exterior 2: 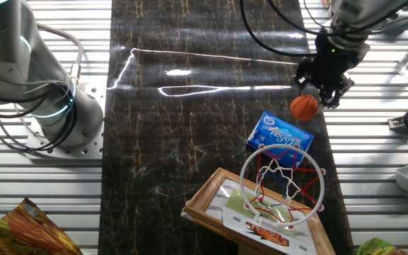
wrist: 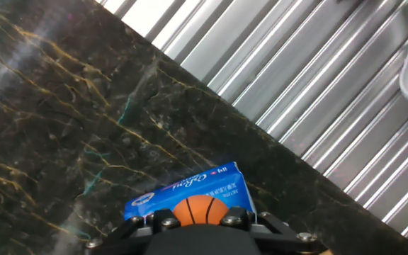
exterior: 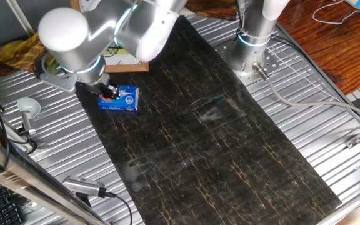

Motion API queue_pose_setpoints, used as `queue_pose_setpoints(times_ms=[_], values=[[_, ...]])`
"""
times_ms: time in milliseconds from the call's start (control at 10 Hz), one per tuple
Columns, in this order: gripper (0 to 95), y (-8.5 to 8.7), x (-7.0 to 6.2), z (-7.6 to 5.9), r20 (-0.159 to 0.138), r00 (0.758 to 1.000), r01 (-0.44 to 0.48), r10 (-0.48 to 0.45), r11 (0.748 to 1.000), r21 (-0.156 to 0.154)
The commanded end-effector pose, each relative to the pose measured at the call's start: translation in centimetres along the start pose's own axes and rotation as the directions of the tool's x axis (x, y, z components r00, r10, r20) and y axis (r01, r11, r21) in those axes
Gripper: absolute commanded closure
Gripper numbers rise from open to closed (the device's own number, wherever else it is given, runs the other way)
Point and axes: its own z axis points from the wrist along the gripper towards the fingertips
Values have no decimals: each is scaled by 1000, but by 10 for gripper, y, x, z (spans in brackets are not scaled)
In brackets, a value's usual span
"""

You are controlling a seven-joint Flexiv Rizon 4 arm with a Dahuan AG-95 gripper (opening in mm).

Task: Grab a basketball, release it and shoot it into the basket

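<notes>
— Sitting right between the jaws, is it? Where is the basketball (exterior 2: pixel 304 107) hanging?

— Yes, the jaws are clamping on it from both sides. In the hand view the ball (wrist: pixel 200 210) is peeking out just above the gripper (wrist: pixel 200 221), with the blue packet (wrist: pixel 190 193) showing behind it. In the other fixed view it is hanging at the tip of the gripper (exterior 2: pixel 316 91), off the dark mat (exterior 2: pixel 190 127), just beside the packet's (exterior 2: pixel 283 136) far corner and apart from it.

— How is the ball looking?

— Tiny, orange, with dark seam lines curving across it. It is looking smaller than the packet.

— And the basket?

— The basket (exterior 2: pixel 283 178) is standing near the packet's other side, its red-and-white net hanging from a white rim in front of a wooden-framed backboard. The ball is sitting well outside the rim.

— How is the arm posing?

— It is reaching down over the edge of the mat, where the ribbed metal bench (exterior 2: pixel 374 170) is beginning. In one fixed view the big pale elbow joint is bulking above the gripper (exterior: pixel 108 92), which is pointing down beside the packet (exterior: pixel 120 99); the ball itself is too small to tell there.
</notes>
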Motion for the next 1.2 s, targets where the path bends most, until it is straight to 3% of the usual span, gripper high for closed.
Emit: queue_pose_setpoints(times_ms=[100,300,500,600,1000,1200], values=[[950,-9,7,-19,-7,1000,5,-4,1000,12],[950,-19,24,-46,-24,1000,11,-11,1000,15],[950,-36,61,-84,-26,999,30,-30,1000,10],[950,-42,76,-96,-25,999,37,-37,999,9],[950,-84,141,-124,-29,995,93,-93,996,3],[950,-93,161,-132,-40,994,100,-100,995,8]])
